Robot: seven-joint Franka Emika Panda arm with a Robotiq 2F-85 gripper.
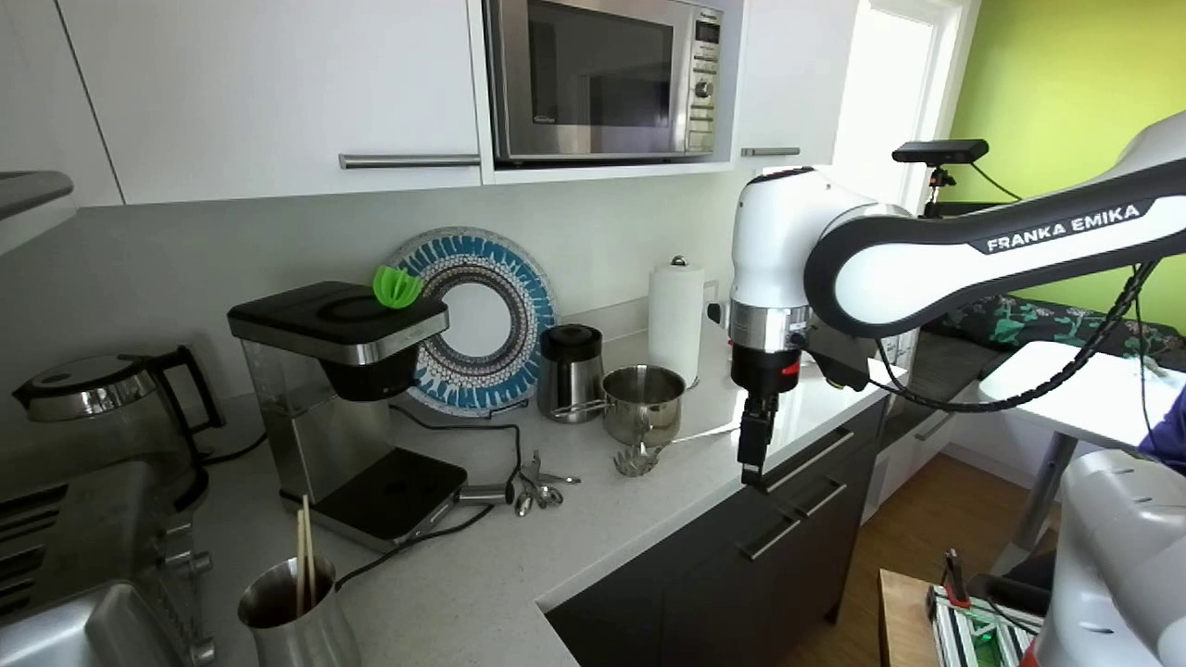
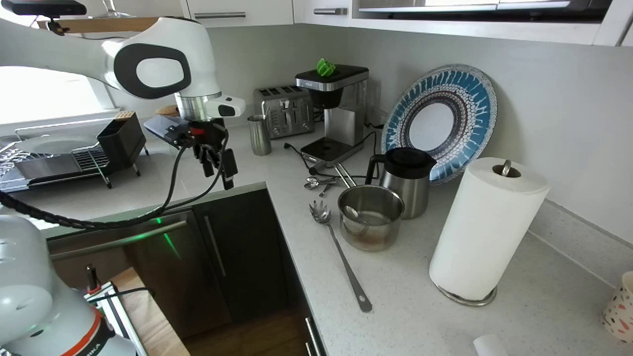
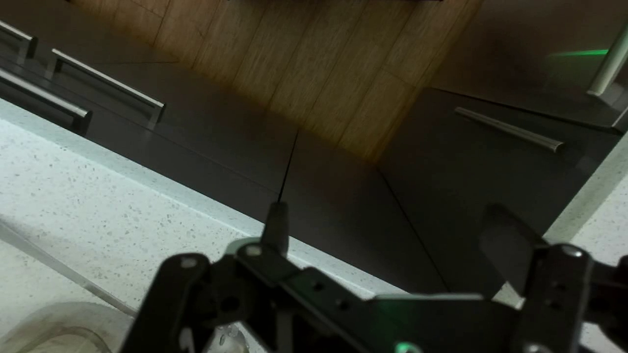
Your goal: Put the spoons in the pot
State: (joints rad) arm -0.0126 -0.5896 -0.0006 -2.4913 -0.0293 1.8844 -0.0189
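Stainless steel catches the light on the pot [image 2: 371, 228], which stands upright on the pale, speckled surface [image 2: 405, 296]. Just beside it lies a long toothed spoon [image 2: 344, 262], while small measuring spoons [image 2: 313, 183] lie between pot and coffee maker [image 2: 347, 123]. Near the surface's front edge hangs the black tool [image 3: 389, 221], its jaws spread wide.

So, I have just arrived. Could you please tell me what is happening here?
The robot arm handles nothing now: its open claw hangs empty near the edge of the counter. A long spaghetti spoon lies beside the pot, and some smaller spoons near the coffee maker. The job, it seems, is to put these into the pot. Something spoon-shaped inside it may be only a reflection.
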